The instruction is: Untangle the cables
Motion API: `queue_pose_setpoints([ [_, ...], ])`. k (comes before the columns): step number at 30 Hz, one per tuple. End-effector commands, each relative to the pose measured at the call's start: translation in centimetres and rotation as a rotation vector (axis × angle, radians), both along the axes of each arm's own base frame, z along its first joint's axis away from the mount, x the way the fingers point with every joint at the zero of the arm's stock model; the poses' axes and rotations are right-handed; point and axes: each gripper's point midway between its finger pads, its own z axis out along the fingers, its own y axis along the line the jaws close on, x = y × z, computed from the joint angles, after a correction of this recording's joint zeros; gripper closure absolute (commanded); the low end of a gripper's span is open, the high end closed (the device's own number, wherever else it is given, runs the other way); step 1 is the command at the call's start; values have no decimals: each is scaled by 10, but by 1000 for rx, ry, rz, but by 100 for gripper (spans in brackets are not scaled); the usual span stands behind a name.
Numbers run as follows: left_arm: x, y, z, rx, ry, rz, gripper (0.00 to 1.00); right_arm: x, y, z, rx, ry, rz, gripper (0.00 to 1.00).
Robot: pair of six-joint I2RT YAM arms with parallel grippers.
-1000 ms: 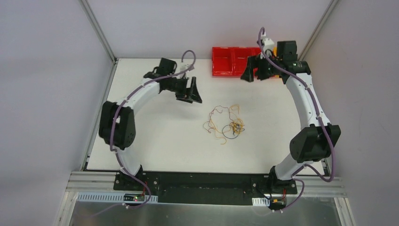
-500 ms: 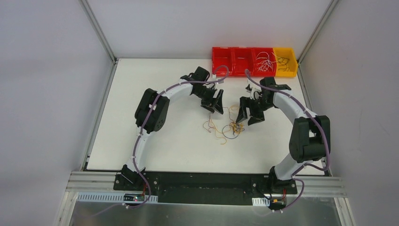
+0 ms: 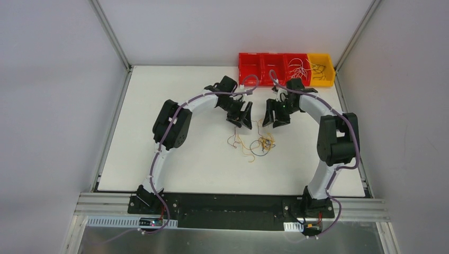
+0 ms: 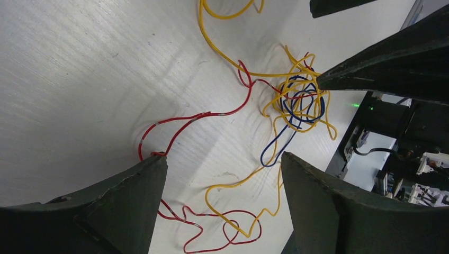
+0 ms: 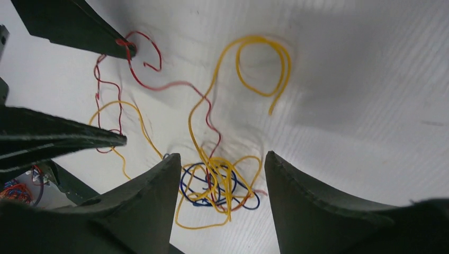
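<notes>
The cables (image 3: 254,143) lie knotted mid-worktop (image 3: 174,159). The left gripper (image 3: 242,117) and right gripper (image 3: 275,116) hover at their far side, fingers apart, gripping nothing. At the far edge, the red tray (image 3: 249,66) has pale strands in its rightmost compartment (the adjoining yellow bin (image 3: 329,71) has darker ones).

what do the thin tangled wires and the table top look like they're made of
The cables look like thin plastic-insulated wire. Their smooth, slightly glossy red, yellow and blue jackets hold tight curls, so there is probably a metal core, though none shows. The table looks like matte white board, perhaps laminate or painted wood, with fine parallel grain lines.
</notes>
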Motion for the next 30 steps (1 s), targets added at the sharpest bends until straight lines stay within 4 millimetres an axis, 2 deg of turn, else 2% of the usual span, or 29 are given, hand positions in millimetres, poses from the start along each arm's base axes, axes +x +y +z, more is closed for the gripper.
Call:
queue_pose_setpoints([
  [1, 1, 3, 13, -3, -42, 1, 18, 13, 15, -1, 17, -13, 55, 39],
  [9, 14, 44, 49, -31, -74, 85, 11, -7, 22, -7, 58, 34, 92, 45],
  [10, 14, 49, 53, -34, -80, 92, 10, -8, 23, -7, 55, 30, 97, 50],
  [12, 14, 57, 62, -41, -90, 105, 8, -7, 25, -7, 52, 24, 104, 67],
  [17, 15, 84, 83, -53, -109, 170, 2, -13, 36, -5, 46, 35, 157, 69],
  [18, 17, 93, 90, -63, -109, 193, 2, -14, 37, -7, 35, 31, 171, 72],
  [20, 17, 106, 103, -84, -123, 213, 2, -14, 37, -9, 8, 17, 188, 89],
  [21, 15, 112, 116, -98, -156, 214, 2, -14, 37, -9, 1, 16, 189, 98],
  [22, 13, 117, 124, -105, -190, 209, 1, -12, 37, -7, -2, 16, 185, 100],
  [24, 3, 125, 144, -114, -288, 184, 1, -8, 43, 10, 26, -7, 172, 100],
  [25, -4, 128, 152, -117, -337, 168, 1, -6, 48, 25, 60, -29, 159, 100],
  [27, -19, 133, 169, -141, -441, 145, 1, -2, 65, 63, 172, -81, 116, 100],
  [30, -52, 129, 177, -133, -616, 60, 1, 2, 94, 124, 368, -144, 43, 100],
])
